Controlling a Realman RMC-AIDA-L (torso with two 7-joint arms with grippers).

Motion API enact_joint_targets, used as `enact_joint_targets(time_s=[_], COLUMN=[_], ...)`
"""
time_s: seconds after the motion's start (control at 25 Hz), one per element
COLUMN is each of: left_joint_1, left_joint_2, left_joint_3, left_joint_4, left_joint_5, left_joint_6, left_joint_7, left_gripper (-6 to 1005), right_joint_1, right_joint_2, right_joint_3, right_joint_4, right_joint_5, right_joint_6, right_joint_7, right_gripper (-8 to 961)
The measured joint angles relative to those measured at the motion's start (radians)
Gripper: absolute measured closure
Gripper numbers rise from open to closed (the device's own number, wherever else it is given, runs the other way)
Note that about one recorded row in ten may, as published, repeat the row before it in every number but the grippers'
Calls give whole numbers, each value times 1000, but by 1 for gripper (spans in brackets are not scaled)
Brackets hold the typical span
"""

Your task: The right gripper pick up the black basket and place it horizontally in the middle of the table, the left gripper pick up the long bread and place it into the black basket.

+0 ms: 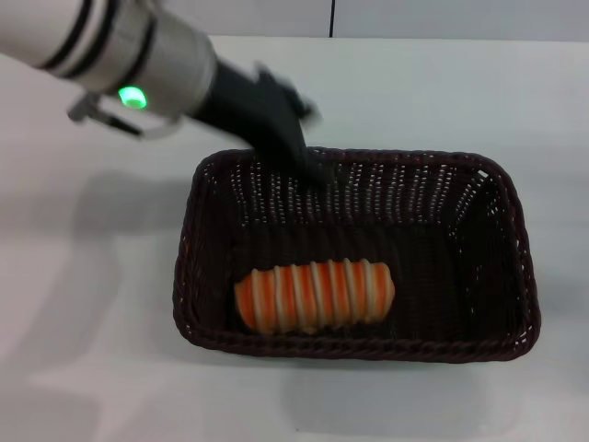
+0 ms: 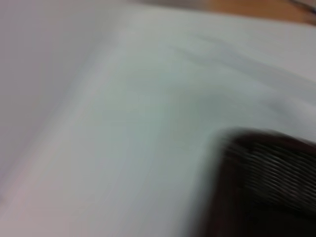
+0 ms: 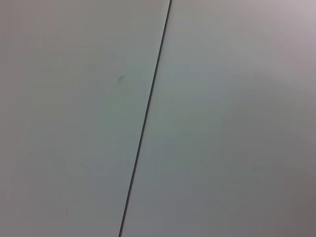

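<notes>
The black basket [image 1: 502,198] lies lengthwise across the middle of the white table [image 1: 83,276]. Inside it, the long bread [image 1: 315,295], orange-tan with pale ridges, rests flat near the front wall, left of centre, with nothing holding it. My left gripper [image 1: 293,138] hangs blurred over the basket's far left rim, well above and behind the bread. A corner of the basket [image 2: 271,182] shows blurred in the left wrist view. The right gripper is out of view.
White tabletop surrounds the basket on all sides. A dark seam [image 1: 331,18] runs across the back of the table, and a seam line [image 3: 145,118] also crosses the right wrist view. A strip of brown floor [image 2: 256,7] lies past the table's edge.
</notes>
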Motion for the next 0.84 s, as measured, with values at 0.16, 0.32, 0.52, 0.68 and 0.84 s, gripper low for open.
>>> enact_joint_targets(time_s=[0.16, 0.32, 0.52, 0.68, 0.84], left_joint_1=[74, 153, 252, 297, 294], left_joint_2=[0, 0, -1, 2, 9], left_joint_3=[-7, -7, 13, 96, 167], left_joint_4=[-8, 63, 203, 391, 573], left_joint_5=[57, 95, 90, 71, 107], left_joint_6=[253, 594, 1091, 1556, 1892], left_joint_7=[-44, -79, -88, -130, -321], left_gripper=[135, 129, 131, 132, 133], right_joint_1=[0, 0, 1, 8, 11], right_joint_2=[0, 0, 0, 0, -1], right_joint_3=[0, 0, -2, -4, -5], right_joint_4=[0, 1, 4, 2, 0], right_joint_5=[0, 0, -2, -2, -2], right_joint_6=[0, -1, -1, -1, 0], right_joint_7=[0, 0, 0, 0, 0], right_gripper=[242, 243, 243, 243, 243])
